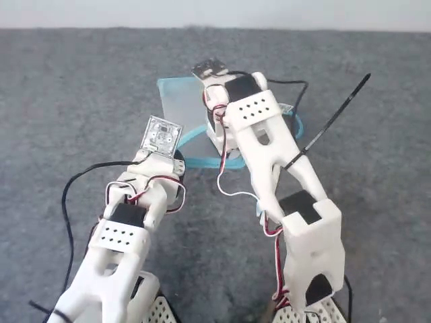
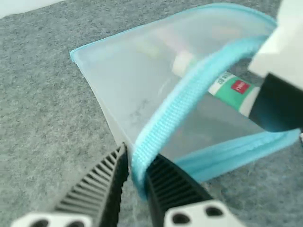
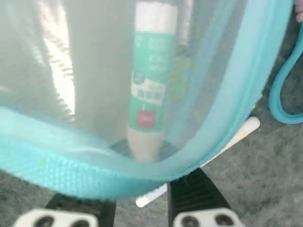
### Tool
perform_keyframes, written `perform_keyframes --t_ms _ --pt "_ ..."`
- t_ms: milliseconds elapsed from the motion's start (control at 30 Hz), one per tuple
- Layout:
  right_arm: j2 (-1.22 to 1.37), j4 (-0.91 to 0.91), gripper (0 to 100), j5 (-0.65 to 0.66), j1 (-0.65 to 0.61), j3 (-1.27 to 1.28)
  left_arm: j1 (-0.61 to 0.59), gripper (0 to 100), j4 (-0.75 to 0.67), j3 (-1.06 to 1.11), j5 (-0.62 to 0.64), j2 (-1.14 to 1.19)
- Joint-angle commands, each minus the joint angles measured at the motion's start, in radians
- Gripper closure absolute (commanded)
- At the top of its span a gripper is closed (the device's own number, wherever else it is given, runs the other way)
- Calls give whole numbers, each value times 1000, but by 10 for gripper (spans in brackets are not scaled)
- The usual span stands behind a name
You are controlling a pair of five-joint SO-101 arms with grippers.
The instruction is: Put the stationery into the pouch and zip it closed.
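- The pouch (image 1: 176, 101) lies on the grey mat (image 1: 67, 101), upper middle of the high view, under both arm tips.
- The left gripper (image 2: 137, 163) is pinched tight on the pouch's zipper edge (image 2: 189, 94), which arches up so the mouth gapes.
- The right gripper (image 3: 142, 187) sits at the pouch mouth. The rim covers it, so I cannot tell its grip.
- The wrist views give a glue stick (image 3: 147, 94) inside the pouch, with a green-white label and a red mark. In the high view the right arm lies across that part.
- The pouch has frosted see-through walls and light blue trim.
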Motion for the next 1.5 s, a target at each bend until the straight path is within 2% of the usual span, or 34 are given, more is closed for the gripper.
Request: perform_keyframes --t_ms 0,100,167,433,700,800,900,1033,1267,1467 --pt "-27 1 887 44 -71 -77 20 988 -31 -19 -11 -6" --pt "-28 2 769 74 -94 -80 20 988 -31 -19 -11 -6" --pt "-28 2 734 97 -111 -80 18 988 -31 -19 -11 -6" --pt "-93 30 735 98 -71 -81 14 988 -32 -19 -12 -6" --pt "-288 111 741 95 101 -75 11 988 -32 -18 -12 -6" --pt "-357 116 806 95 162 -44 11 988 -32 -16 -12 -6" --pt "-418 113 845 103 208 60 9 988 -31 -16 -12 -6" --pt "-515 87 821 103 278 267 9 988 -29 -16 -12 -6" --pt "-769 -245 815 100 410 821 8 988 -28 -13 -12 -6" --pt "-857 -423 817 92 423 1146 8 988 -28 -13 -12 0"
